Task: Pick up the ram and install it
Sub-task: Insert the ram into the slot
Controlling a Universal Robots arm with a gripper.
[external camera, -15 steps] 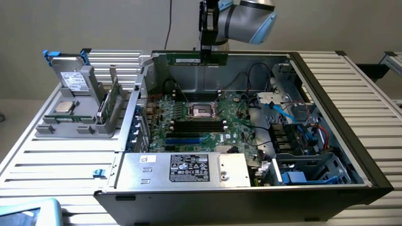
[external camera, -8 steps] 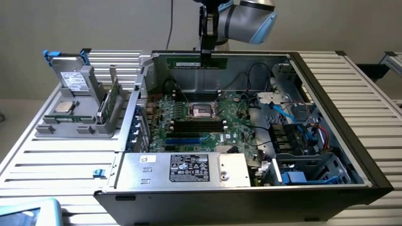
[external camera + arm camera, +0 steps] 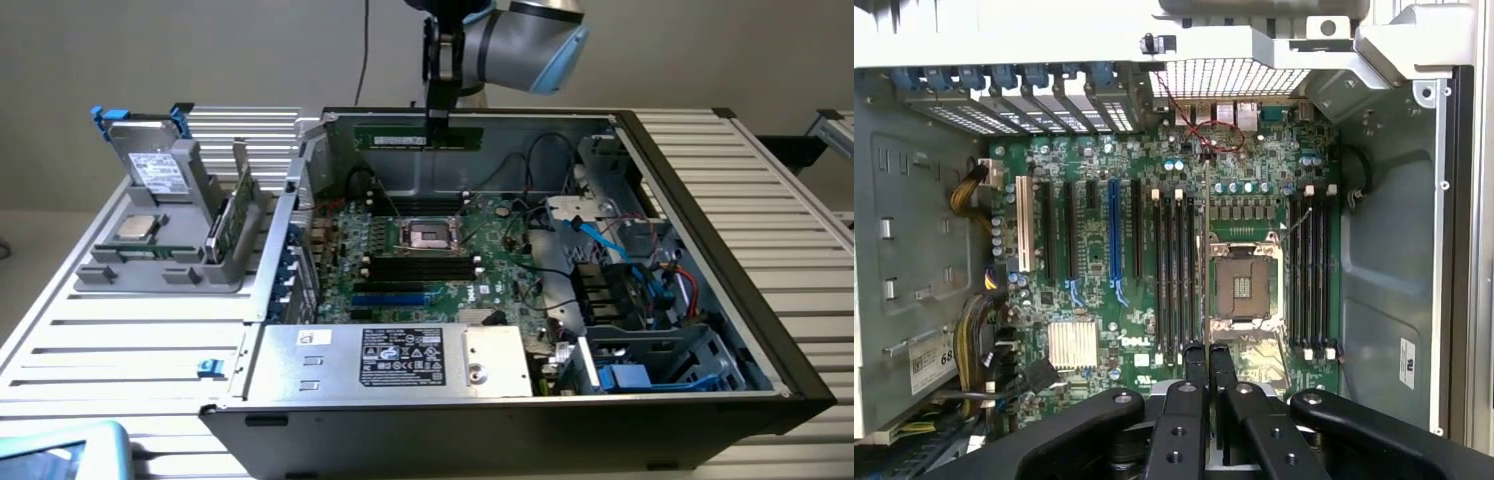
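My gripper (image 3: 438, 124) hangs above the back of the open computer case (image 3: 694, 200), shut on the ram (image 3: 395, 138). The ram is a narrow green stick held level, its long side running across the exterior view. Below it lies the green motherboard (image 3: 400, 285) with its black memory slots (image 3: 420, 266) and the empty processor socket (image 3: 430, 235). In the wrist view the gripper (image 3: 1207, 368) has its fingers almost together over the motherboard (image 3: 1094, 170), between the socket (image 3: 1239, 285) and a bank of long slots (image 3: 1174, 270). A second slot bank (image 3: 1309, 270) lies on the socket's other side.
A grey parts holder (image 3: 160, 270) stands outside the case at the exterior view's left, with a silver processor chip (image 3: 134, 227), another green board (image 3: 238, 215) and a drive (image 3: 158, 170). Inside the case are cables (image 3: 627, 270), a power supply (image 3: 387, 360) and blue drive bays (image 3: 641, 375).
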